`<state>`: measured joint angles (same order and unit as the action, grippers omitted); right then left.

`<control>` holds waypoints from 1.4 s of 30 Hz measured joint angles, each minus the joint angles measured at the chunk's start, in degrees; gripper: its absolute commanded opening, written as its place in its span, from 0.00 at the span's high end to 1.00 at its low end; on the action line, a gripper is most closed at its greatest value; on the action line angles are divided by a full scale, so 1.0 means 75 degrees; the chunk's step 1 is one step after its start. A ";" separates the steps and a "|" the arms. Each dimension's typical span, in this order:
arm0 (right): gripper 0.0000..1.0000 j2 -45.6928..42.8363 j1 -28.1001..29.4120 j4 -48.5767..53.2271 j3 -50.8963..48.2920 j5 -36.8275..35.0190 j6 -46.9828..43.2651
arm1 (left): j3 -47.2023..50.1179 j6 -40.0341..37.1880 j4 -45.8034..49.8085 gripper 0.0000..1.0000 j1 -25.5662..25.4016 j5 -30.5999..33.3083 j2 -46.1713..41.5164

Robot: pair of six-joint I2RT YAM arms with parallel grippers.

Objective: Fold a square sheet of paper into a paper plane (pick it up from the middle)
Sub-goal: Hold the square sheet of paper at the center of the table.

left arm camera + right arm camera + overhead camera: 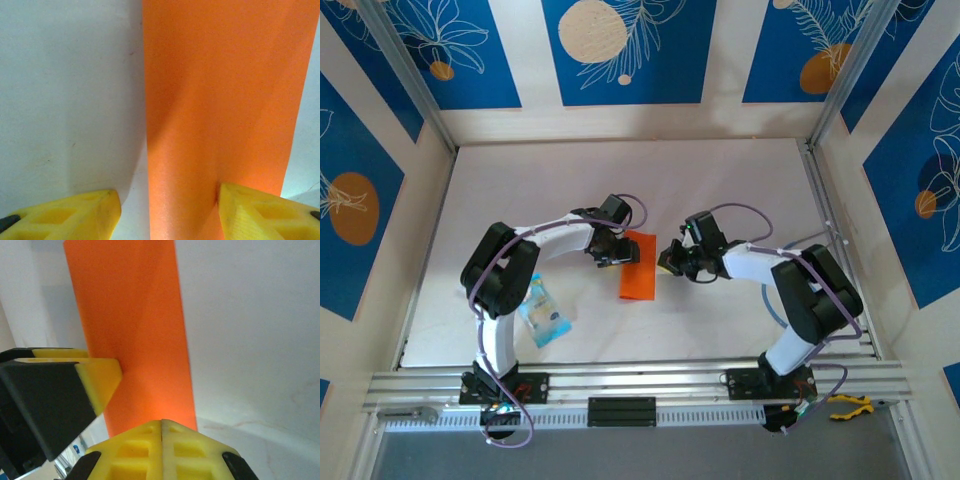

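Paper [636,265] lies creased; overhead view adds blue packet [544,315].

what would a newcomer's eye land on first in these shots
The bright orange paper, folded into a narrow strip, lies mid-table between the two arms. The left gripper stands open over one long edge of it, and the right gripper is shut at the strip's other side. A small blue and clear packet lies near the left arm's base.

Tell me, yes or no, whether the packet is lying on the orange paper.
No: the packet lies beside the left arm, apart from the paper.
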<state>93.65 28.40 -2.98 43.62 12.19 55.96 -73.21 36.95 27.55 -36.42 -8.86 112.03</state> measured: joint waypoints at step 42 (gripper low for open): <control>1.00 0.1725 -0.0044 0.1099 0.1574 0.0192 -0.2046 | 0.0175 0.0058 -0.0300 0.37 -0.0015 0.0012 -0.0475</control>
<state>106.59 28.08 5.26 55.42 13.63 40.62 -71.90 37.39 25.30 -36.53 -8.78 108.47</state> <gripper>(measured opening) 0.045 0.627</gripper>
